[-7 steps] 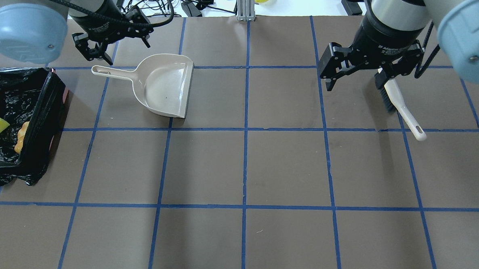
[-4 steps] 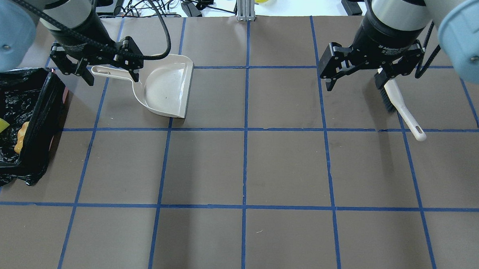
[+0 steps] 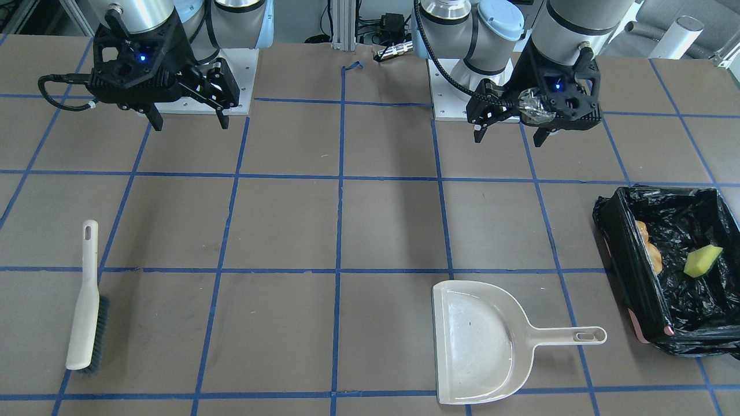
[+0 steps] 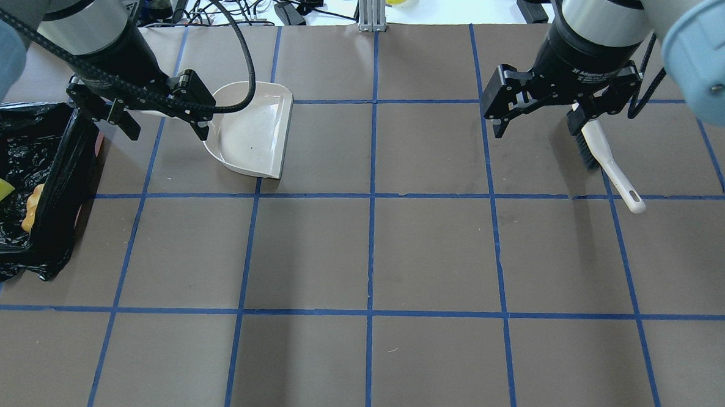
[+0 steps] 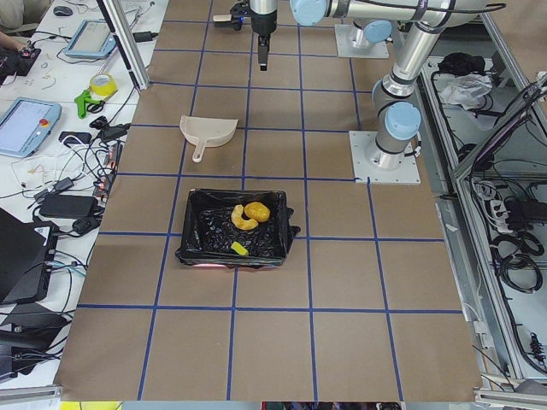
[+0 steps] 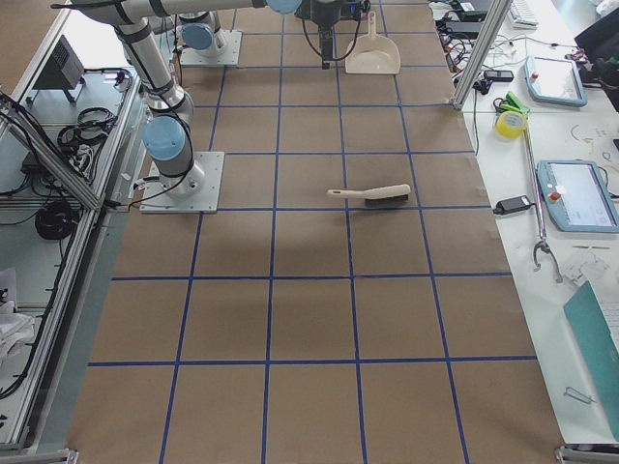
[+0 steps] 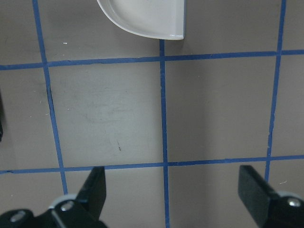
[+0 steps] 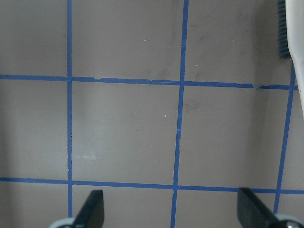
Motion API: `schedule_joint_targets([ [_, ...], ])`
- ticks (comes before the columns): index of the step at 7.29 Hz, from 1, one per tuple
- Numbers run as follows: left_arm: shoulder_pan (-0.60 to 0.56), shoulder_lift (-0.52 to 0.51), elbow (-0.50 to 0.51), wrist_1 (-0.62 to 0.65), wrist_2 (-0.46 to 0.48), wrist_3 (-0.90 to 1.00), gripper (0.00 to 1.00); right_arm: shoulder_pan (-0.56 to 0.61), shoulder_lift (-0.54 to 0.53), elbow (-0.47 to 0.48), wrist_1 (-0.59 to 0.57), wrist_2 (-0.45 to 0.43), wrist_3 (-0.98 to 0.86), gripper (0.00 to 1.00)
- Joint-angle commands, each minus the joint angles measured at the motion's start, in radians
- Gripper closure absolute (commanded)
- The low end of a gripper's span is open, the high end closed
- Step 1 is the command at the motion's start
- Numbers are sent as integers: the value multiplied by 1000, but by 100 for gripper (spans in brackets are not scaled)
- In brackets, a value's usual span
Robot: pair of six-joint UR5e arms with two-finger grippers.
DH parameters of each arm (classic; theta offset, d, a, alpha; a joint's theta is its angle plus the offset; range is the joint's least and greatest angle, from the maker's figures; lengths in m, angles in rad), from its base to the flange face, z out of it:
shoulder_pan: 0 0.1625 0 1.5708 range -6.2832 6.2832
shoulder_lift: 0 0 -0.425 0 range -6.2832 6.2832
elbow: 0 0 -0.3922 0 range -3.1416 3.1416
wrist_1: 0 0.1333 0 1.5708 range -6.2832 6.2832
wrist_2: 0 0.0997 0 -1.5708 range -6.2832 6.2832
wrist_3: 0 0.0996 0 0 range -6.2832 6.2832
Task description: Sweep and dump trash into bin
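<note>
The bin (image 3: pixel 627 260), lined with black plastic, stands at the table's left end and also shows in the overhead view (image 4: pixel 64 166). In it lie the yellow sponge (image 3: pixel 702 260), the orange lump (image 3: pixel 650 251) and the ring slice (image 5: pixel 242 219). My left gripper (image 4: pixel 168 131) is open and empty. It hangs above the table and hides the handle of the beige dustpan (image 4: pixel 252 128) in the overhead view. My right gripper (image 4: pixel 537 128) is open and empty, high above bare table to one side of the beige brush (image 4: pixel 609 165).
The dustpan (image 3: pixel 480 341) lies flat, its handle pointing at the bin. The brush (image 3: pixel 87 300) lies on its side at the right end. Blue tape lines grid the brown table. An aluminium post (image 4: pixel 371 8) and cables stand past the far edge.
My left gripper has moved from beyond the dustpan's handle back toward the robot, and now covers the handle in the overhead view. The right arm, dustpan, brush and bin have not moved.
</note>
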Motion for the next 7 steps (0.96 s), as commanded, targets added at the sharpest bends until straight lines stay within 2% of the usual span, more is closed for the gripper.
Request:
schedule_joint_targets([
  [1, 0, 3, 0, -1, 1, 5, 0, 0, 0, 0, -1, 0, 0, 0],
  [7, 15, 0, -1, -13, 7, 8, 0, 0, -1, 0, 1, 0, 0, 0],
])
